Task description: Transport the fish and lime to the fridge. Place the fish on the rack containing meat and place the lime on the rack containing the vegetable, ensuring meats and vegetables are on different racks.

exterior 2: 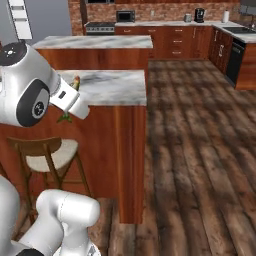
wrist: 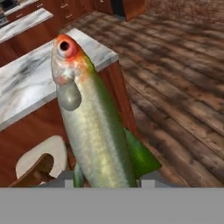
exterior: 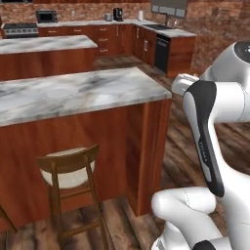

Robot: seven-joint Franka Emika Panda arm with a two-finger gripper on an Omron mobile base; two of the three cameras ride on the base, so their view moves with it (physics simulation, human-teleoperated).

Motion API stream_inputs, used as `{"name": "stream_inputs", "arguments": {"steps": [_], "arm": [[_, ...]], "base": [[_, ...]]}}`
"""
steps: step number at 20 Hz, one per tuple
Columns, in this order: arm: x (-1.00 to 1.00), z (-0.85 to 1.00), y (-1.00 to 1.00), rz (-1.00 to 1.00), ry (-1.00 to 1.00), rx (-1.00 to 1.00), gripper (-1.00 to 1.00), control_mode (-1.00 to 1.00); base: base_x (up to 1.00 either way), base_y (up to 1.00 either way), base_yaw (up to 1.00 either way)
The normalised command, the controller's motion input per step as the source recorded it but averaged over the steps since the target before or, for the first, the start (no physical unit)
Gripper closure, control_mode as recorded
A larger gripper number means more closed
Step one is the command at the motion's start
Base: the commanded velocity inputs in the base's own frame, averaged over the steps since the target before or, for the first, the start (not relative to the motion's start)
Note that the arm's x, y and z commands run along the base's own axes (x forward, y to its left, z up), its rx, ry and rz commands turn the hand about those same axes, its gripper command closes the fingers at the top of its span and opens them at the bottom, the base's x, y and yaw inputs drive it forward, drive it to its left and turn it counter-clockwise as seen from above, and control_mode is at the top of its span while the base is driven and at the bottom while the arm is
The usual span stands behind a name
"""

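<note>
In the hand view the pincer (wrist: 107, 183) grips the fish (wrist: 94, 127) above a stool (wrist: 41, 164)

Arm folded high beside the base, elbow up, forearm angled down and forward. Gripper (wrist: 105, 183) closed on the fish (wrist: 94, 127), held aloft and apart from every surface, head pointing away from the hand.

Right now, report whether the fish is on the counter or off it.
Off it. The fish hangs in the air above the marble counter edge and floor, its tail end down at the gripper.
</note>
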Motion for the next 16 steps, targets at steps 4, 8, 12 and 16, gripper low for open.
{"name": "stream_inputs", "arguments": {"steps": [4, 8, 12, 16], "arm": [[0.0, 0.0, 0.0, 0.0, 0.0, 0.0, 1.0, 1.0], [0.0, 0.0, 0.0, 0.0, 0.0, 0.0, 1.0, 1.0], [0.0, 0.0, 0.0, 0.0, 0.0, 0.0, 1.0, 1.0], [0.0, 0.0, 0.0, 0.0, 0.0, 0.0, 1.0, 1.0]], "base": [[0.0, -1.0, 0.0], [-0.01, -1.0, -0.03], [0.4, -0.96, -0.02], [0.82, -0.82, 0.0]]}}
